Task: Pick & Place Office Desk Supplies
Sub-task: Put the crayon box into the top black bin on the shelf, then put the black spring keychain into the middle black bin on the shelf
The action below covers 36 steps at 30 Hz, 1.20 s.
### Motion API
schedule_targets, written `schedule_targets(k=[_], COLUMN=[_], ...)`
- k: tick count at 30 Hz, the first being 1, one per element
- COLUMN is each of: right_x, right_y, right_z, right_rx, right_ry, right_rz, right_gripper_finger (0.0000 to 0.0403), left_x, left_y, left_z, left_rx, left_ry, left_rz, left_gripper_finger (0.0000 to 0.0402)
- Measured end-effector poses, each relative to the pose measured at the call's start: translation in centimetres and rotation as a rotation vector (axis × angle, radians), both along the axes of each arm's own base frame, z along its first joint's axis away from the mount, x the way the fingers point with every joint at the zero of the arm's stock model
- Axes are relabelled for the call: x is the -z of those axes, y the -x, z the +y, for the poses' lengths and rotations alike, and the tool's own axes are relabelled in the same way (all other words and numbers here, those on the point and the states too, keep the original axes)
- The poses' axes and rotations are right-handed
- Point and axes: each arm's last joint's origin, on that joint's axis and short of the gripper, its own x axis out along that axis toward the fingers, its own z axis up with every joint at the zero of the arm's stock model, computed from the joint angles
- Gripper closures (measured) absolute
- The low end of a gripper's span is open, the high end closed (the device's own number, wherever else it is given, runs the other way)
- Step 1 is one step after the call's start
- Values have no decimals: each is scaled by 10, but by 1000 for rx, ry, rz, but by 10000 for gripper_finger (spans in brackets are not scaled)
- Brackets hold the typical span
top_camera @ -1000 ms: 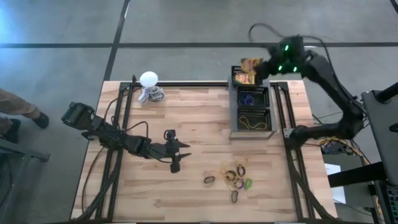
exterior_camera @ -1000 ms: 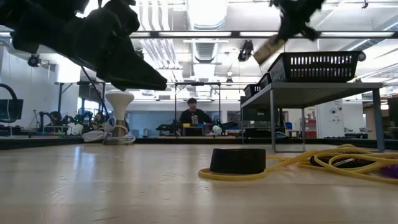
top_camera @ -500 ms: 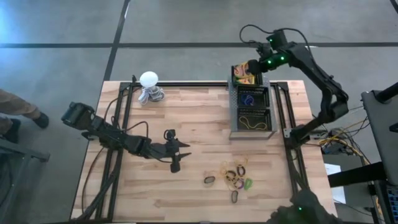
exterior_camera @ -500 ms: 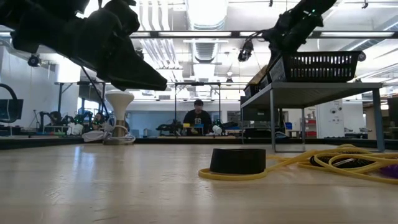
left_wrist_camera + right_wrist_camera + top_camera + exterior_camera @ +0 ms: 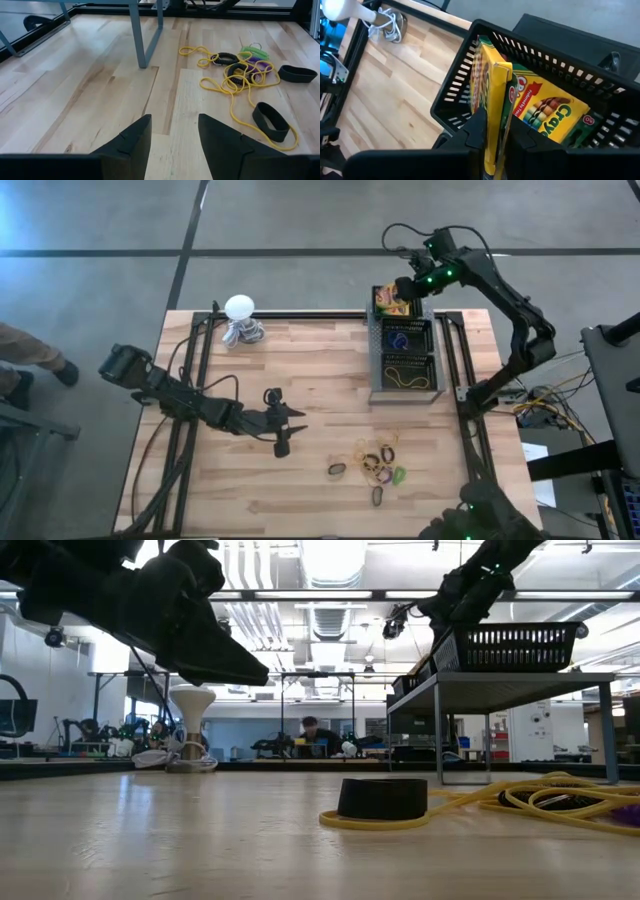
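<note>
My right gripper [image 5: 401, 288] is over the far compartment of the black tray [image 5: 375, 350], shut on a yellow-and-green cardboard box [image 5: 492, 85]. A second such box [image 5: 547, 112] lies flat in that compartment. The middle compartment holds a blue ring [image 5: 402, 338] and the near one yellow rubber bands [image 5: 405, 373]. More rubber bands and rings [image 5: 378, 465] lie loose on the table near its front edge. My left gripper [image 5: 283, 430] hovers open left of them, touching nothing. My right gripper pinches the box's two broad faces [image 5: 494, 131] between its two fingers, at the end nearest the wrist. The fingers slant down from the right side. The box stands on edge, its other end down inside the far compartment beside the flat box; whether it rests there is hidden.
A white ball-topped object with a coiled grey base [image 5: 240, 315] stands at the far left. The tray sits raised on grey legs [image 5: 140, 35]. Black frame rails [image 5: 190, 380] run along both table sides. Bare wood lies in the table's middle.
My right gripper has swung from beyond the table's far right corner toward the left, sunk and tipped further down, bringing the box from the air into the tray's far compartment. In the last half second it has barely moved.
</note>
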Motion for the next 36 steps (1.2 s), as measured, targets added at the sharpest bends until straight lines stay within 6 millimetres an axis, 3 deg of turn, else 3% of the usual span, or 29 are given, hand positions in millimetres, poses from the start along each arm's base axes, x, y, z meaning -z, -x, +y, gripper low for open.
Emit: schedule_targets(k=[13, 19, 24, 29, 33, 36], right_x=[3, -1, -19, -48, -68, -70], right_y=[2, 7, 7, -6, -28, -45], right_z=[-2, -2, 8, 42, 95, 143], right_rx=[20, 73, 58, 13, -71, -189], right_ry=[62, 139, 196, 364, 551, 642], right_rz=[98, 201, 182, 249, 309, 325], right_gripper_finger=[258, 249, 258, 270, 278, 283], left_x=[0, 0, 0, 0, 0, 0], left_y=[0, 0, 0, 0, 0, 0], left_z=[0, 0, 0, 0, 0, 0], left_rx=[0, 0, 0, 0, 0, 0], left_ry=[0, 0, 0, 0, 0, 0], left_rz=[1, 0, 0, 0, 0, 0], left_gripper_finger=[233, 233, 233, 233, 233, 233])
